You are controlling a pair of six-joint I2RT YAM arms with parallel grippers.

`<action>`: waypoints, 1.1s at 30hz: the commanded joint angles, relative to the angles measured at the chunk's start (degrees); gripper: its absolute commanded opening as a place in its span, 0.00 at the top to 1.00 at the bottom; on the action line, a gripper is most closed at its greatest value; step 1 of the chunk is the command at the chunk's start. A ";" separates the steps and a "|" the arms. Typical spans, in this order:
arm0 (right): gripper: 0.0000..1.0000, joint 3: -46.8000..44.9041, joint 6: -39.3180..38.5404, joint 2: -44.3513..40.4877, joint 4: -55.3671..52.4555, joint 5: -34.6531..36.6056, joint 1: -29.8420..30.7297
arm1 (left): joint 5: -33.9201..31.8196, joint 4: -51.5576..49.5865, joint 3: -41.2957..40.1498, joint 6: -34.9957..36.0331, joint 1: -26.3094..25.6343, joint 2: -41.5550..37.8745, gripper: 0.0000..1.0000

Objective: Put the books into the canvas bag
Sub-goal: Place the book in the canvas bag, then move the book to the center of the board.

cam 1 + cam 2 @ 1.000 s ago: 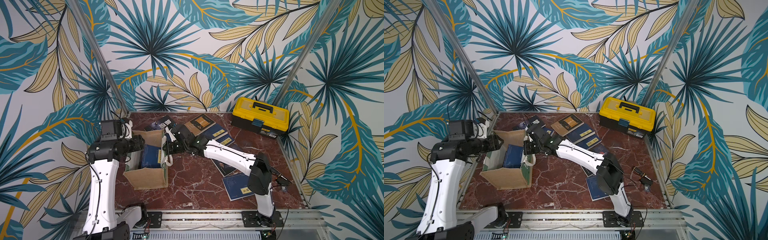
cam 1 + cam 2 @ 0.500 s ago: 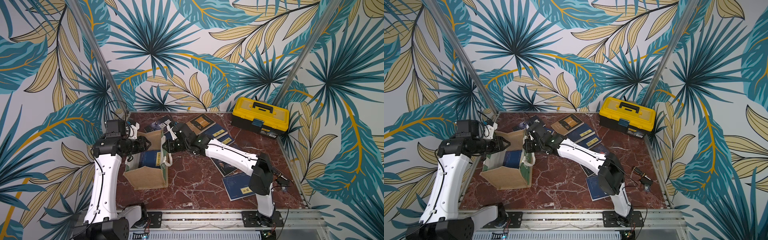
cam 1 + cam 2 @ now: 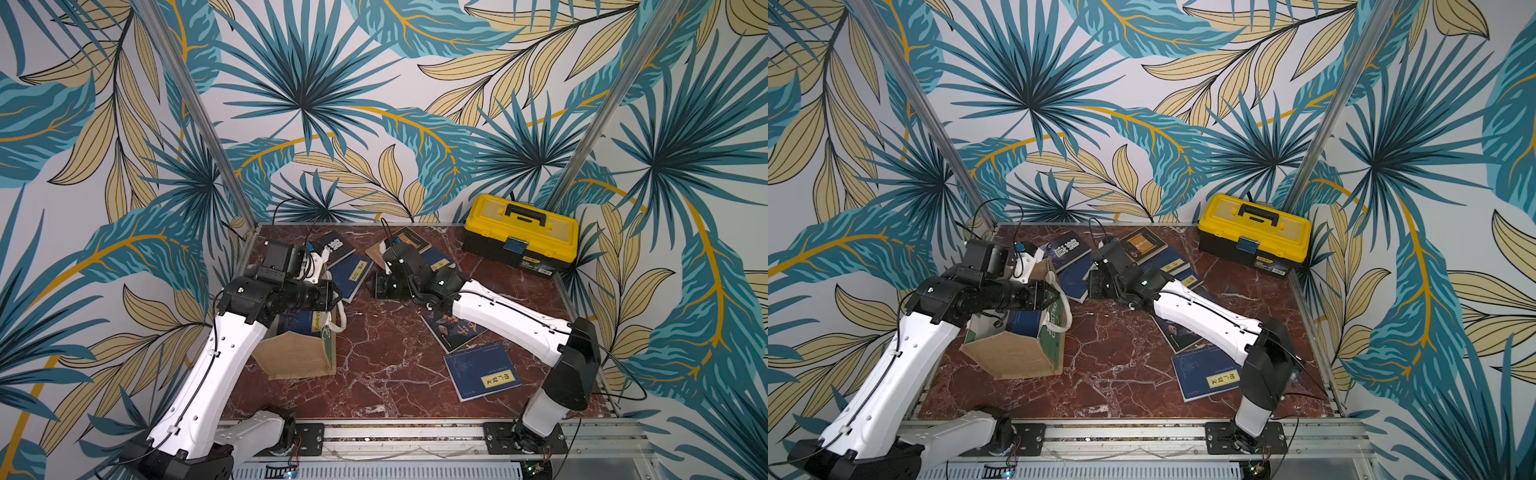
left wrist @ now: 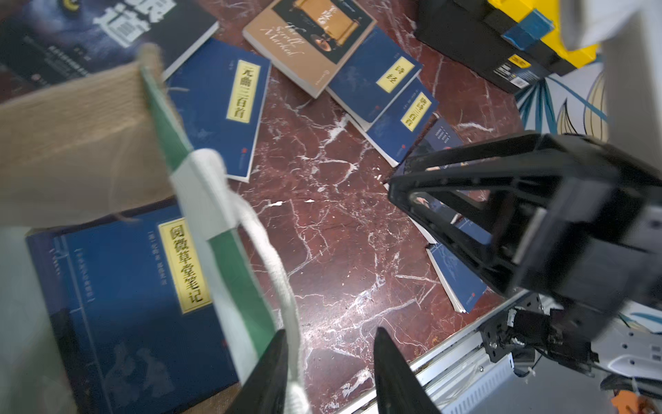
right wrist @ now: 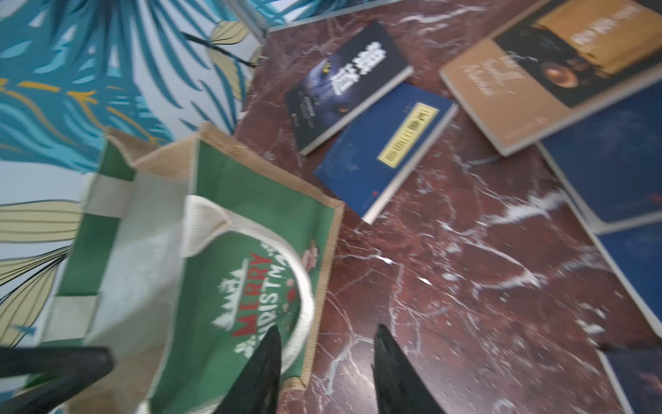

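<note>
The canvas bag [image 3: 291, 357] [image 3: 1013, 353] stands open at the left, with a navy book [image 4: 143, 286] [image 3: 305, 322] lying inside. My left gripper [image 4: 329, 337] [image 3: 336, 296] hovers over the bag's right rim, open. The white rope handle [image 4: 272, 265] lies against the inside of one finger. My right gripper [image 5: 326, 333] [image 3: 375, 286] is open just right of the bag's green printed side [image 5: 229, 200], above bare marble. Loose books lie on the table: a navy one [image 3: 353, 270], a dark one [image 3: 334, 245], a tan one [image 3: 405, 241], and another navy one [image 3: 484, 372] at the front.
A yellow-and-black toolbox [image 3: 519, 232] [image 3: 1254, 235] sits at the back right corner. More navy books [image 3: 440, 259] and one partly under the right arm [image 3: 453, 332] crowd the table's middle right. Walls close in the table on three sides.
The right gripper opened and drew back to the right, off the bag's edge. The left gripper swung right across the bag's mouth to its right rim, and its jaws narrowed.
</note>
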 commanded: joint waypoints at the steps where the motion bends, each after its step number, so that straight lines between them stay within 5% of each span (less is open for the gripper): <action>1: 0.54 -7.80 6.24 -5.42 -5.22 7.05 -1.61 | -4.74 6.34 1.54 -1.55 -6.09 2.16 0.59; 11: 0.50 -35.21 25.80 -24.57 -14.39 15.50 -6.84 | -5.43 16.43 -0.92 -2.95 -21.68 14.31 0.58; 22: 0.43 -52.25 41.46 -45.80 -31.70 16.06 -8.51 | -3.47 28.02 -0.76 -4.29 -32.77 30.29 0.51; 33: 0.36 -55.74 40.12 -40.77 -31.56 11.13 -10.39 | 2.08 32.51 6.78 -3.38 -38.05 43.93 0.48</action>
